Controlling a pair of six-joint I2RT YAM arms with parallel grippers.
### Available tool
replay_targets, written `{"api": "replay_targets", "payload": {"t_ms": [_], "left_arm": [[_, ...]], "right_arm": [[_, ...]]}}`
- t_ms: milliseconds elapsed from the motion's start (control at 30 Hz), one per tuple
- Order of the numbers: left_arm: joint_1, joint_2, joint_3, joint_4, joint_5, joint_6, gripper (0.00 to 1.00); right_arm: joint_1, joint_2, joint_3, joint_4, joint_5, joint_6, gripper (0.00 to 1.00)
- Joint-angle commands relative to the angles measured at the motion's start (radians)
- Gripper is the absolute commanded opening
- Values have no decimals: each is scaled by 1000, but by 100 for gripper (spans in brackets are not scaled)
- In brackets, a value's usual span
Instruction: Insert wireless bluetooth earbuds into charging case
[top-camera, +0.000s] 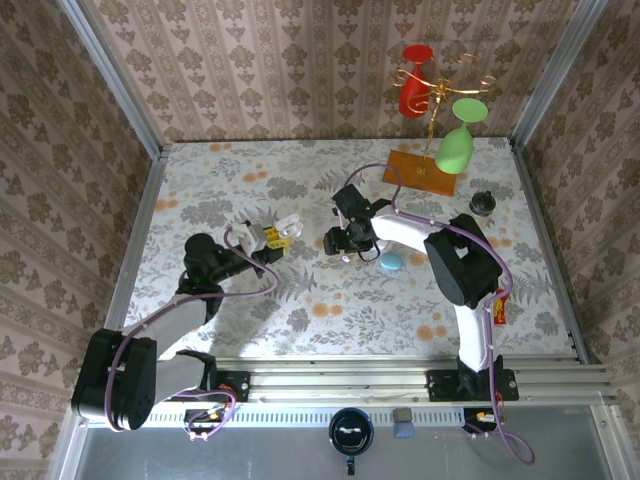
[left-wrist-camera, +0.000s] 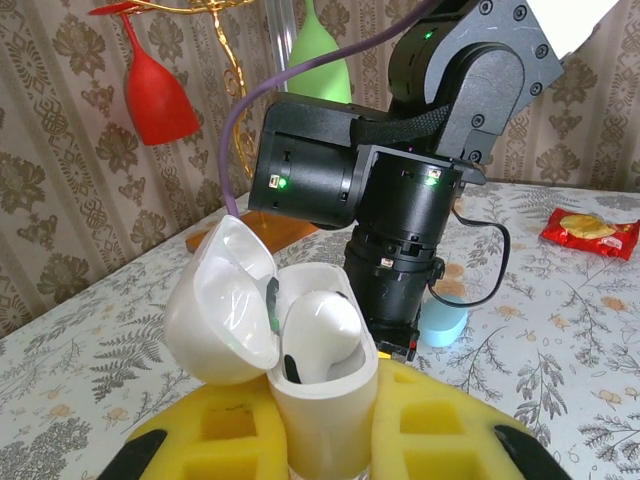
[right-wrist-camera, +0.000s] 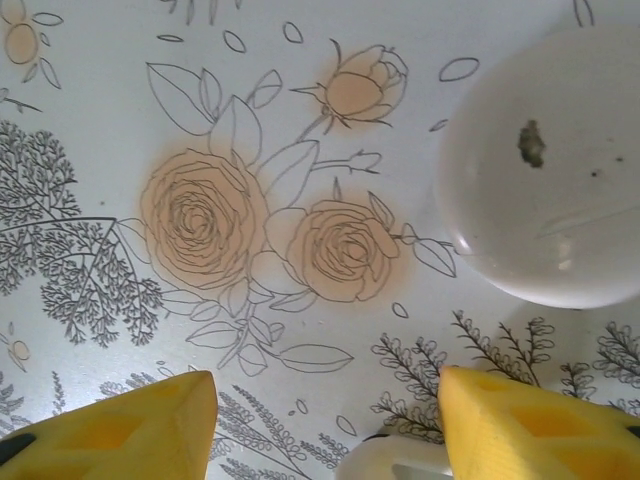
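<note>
My left gripper (left-wrist-camera: 325, 445) is shut on a white charging case (left-wrist-camera: 325, 400), held upright between its yellow foam fingers (left-wrist-camera: 200, 435). The lid (left-wrist-camera: 220, 300) stands open to the left, and one glossy white earbud (left-wrist-camera: 320, 325) sits in the case. From above, the left gripper (top-camera: 272, 236) and case (top-camera: 287, 224) are left of centre. My right gripper (top-camera: 340, 243) points down at the table beside them. In the right wrist view the right gripper (right-wrist-camera: 325, 440) is open. A small whitish piece (right-wrist-camera: 395, 462) lies by its right finger (right-wrist-camera: 530, 430), cut off by the frame edge.
A white oval case (right-wrist-camera: 550, 170) lies on the floral cloth beyond the right finger. A pale blue case (top-camera: 391, 263) sits just right of the right gripper. A rack with red and green glasses (top-camera: 432, 110) stands at the back right, near a black object (top-camera: 482, 204) and a red packet (left-wrist-camera: 590, 232).
</note>
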Motion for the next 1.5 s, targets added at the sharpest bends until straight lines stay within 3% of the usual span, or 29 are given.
{"api": "replay_targets", "payload": {"t_ms": [0, 267, 433, 533, 700, 1133, 1467], "left_arm": [[-7, -17, 15, 1, -3, 35, 0], [-11, -11, 16, -8, -9, 49, 0], [-11, -15, 15, -16, -9, 55, 0], [-13, -17, 15, -16, -7, 55, 0], [-14, -18, 16, -17, -3, 54, 0], [-18, -24, 17, -47, -18, 83, 1], [-24, -23, 21, -63, -23, 96, 0]], "right_arm": [[-1, -14, -60, -29, -22, -18, 59], [33, -102, -173, -5, -104, -53, 57], [45, -161, -184, 4, -74, -40, 57], [27, -172, -176, 6, -64, -32, 58], [-19, -128, -137, -21, -149, -39, 57], [-69, -61, -170, 56, -288, -10, 37], [-77, -44, -190, 82, -284, 4, 26]]}}
